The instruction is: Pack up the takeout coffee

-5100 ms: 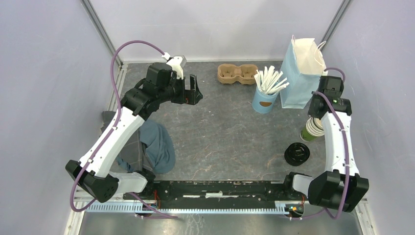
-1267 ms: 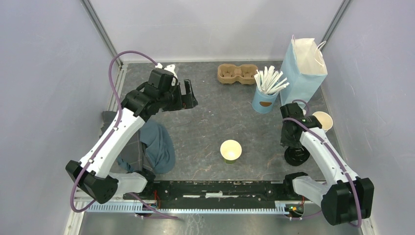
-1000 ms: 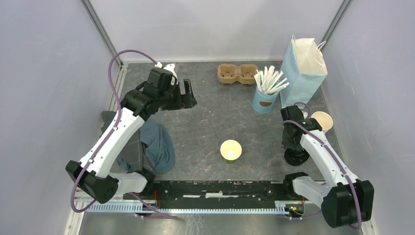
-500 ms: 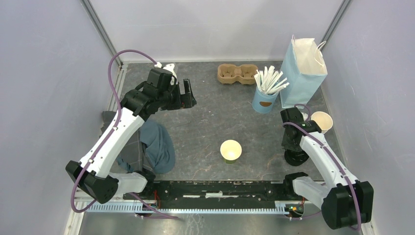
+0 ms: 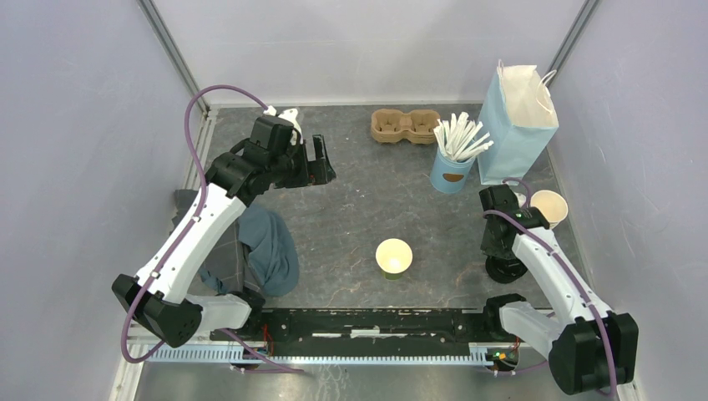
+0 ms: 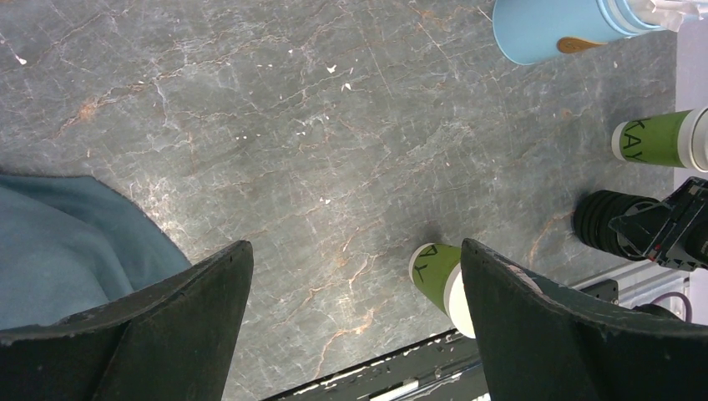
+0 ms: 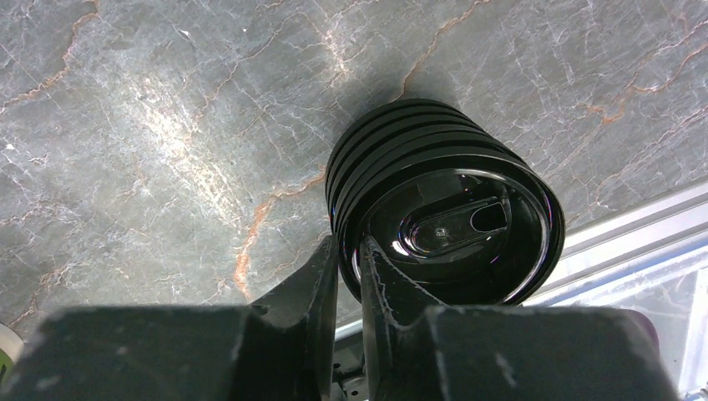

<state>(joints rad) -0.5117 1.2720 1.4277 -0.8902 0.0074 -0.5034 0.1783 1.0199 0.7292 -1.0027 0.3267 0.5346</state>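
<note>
Narrowed over the last second from half-spread to a pinch: right claw [image 7: 348, 247] on rim of top black lid [image 7: 455, 225] just beneath, left claw [image 6: 355, 251] gaping idle, lidless takeout coffee [image 5: 393, 256] well left of right claw on table [image 5: 367, 192], so capping likely next.

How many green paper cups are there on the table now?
2. One green cup stands open near the middle of the table. The other green cup stands near the right edge, before the blue bag; more may be nested inside it.
</note>
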